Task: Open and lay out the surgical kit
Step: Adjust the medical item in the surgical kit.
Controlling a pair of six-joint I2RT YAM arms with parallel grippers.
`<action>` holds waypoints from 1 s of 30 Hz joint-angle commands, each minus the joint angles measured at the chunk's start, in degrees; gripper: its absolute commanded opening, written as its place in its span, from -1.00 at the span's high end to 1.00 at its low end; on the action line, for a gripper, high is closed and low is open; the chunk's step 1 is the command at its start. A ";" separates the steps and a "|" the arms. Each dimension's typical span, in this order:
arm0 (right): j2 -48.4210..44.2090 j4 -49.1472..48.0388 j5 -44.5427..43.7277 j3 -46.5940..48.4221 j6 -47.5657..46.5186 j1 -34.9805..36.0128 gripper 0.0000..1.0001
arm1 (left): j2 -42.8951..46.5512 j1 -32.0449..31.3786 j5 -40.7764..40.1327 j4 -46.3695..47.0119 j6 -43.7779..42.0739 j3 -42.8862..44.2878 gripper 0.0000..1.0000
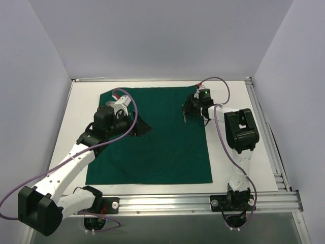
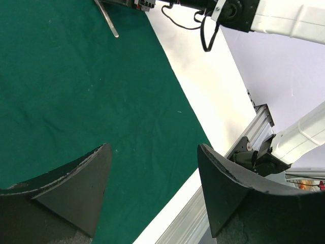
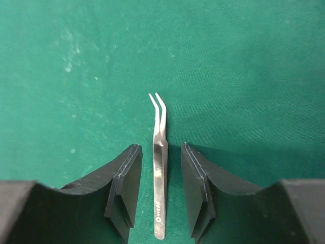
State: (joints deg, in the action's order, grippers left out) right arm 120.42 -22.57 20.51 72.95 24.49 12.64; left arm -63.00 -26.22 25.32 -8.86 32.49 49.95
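The dark green cloth (image 1: 157,137) lies spread flat as a large square on the white table (image 1: 233,157). My right gripper (image 1: 190,109) is at the cloth's far right edge. In the right wrist view it (image 3: 160,146) is open, with curved-tip steel tweezers (image 3: 160,178) lying on the cloth (image 3: 76,76) between the fingers, a gap on each side. My left gripper (image 1: 142,127) is open and empty over the cloth's left middle, as the left wrist view (image 2: 152,147) shows. The tweezers' blunt handle end shows there too (image 2: 109,20). The steel tray and any ring-handled instruments are out of view.
An aluminium rail (image 1: 203,201) runs along the table's near edge and another (image 1: 264,127) along the right side. White enclosure walls stand on the left, back and right. The right arm's upper link (image 1: 241,129) leans over the bare table right of the cloth.
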 commanded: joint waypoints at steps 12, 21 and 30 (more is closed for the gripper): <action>3.85 22.21 -25.60 14.33 -12.10 9.15 0.35 | 0.78 0.90 1.84 0.60 0.03 0.32 -0.56; 5.35 25.99 -29.56 16.52 -14.47 9.42 0.48 | 0.95 1.17 2.72 0.78 0.20 0.14 -0.56; -2.37 19.84 -22.98 13.18 -12.46 9.24 1.00 | 0.42 1.17 3.59 1.30 0.20 0.50 -0.56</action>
State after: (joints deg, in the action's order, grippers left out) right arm 123.63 -1.17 -4.93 86.56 10.98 22.17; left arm -63.00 -25.39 27.44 -9.04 32.67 49.21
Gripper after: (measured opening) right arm 0.112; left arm 0.778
